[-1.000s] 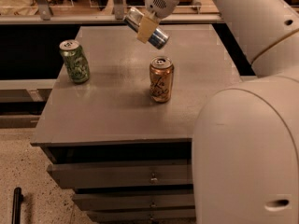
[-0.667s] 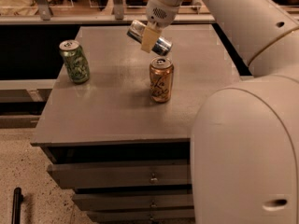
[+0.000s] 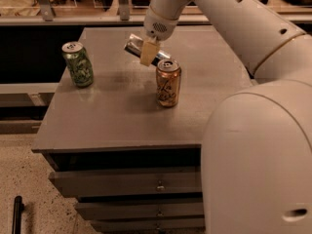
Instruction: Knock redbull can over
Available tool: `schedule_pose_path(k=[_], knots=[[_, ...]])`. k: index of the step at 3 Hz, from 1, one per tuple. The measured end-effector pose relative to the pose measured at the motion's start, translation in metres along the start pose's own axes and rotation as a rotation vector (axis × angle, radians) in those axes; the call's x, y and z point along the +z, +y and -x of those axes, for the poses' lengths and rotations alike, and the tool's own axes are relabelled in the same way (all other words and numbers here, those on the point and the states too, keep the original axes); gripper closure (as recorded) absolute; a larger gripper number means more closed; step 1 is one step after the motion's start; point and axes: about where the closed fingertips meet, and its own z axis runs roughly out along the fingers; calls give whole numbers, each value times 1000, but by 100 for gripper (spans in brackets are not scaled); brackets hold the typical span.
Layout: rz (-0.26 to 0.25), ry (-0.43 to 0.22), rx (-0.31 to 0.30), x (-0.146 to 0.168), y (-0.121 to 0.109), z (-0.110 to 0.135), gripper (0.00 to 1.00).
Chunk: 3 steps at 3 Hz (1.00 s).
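holding the redbull can (image 3: 133, 45) sideways, my gripper (image 3: 148, 53) has its fingers clamped on it, low over the counter (image 3: 112, 118) just behind the gold can (image 3: 168, 84), i judge so it ends lying down.

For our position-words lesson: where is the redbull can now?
In the camera view, the redbull can is tipped sideways in the gripper, over the table's back centre, just behind the gold can.

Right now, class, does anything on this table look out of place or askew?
Yes: the redbull can is tipped almost sideways, clamped in the gripper just behind the gold can. That can and the green can at the left both stand upright on the table.
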Motion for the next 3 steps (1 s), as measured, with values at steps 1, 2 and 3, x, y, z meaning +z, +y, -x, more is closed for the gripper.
schedule_pose_path(k=[1,2,3], knots=[[12,14,-153,15,12,13,100],[68,31,-326,27,26,26,100],[133,25,-439,30,36,32,82]])
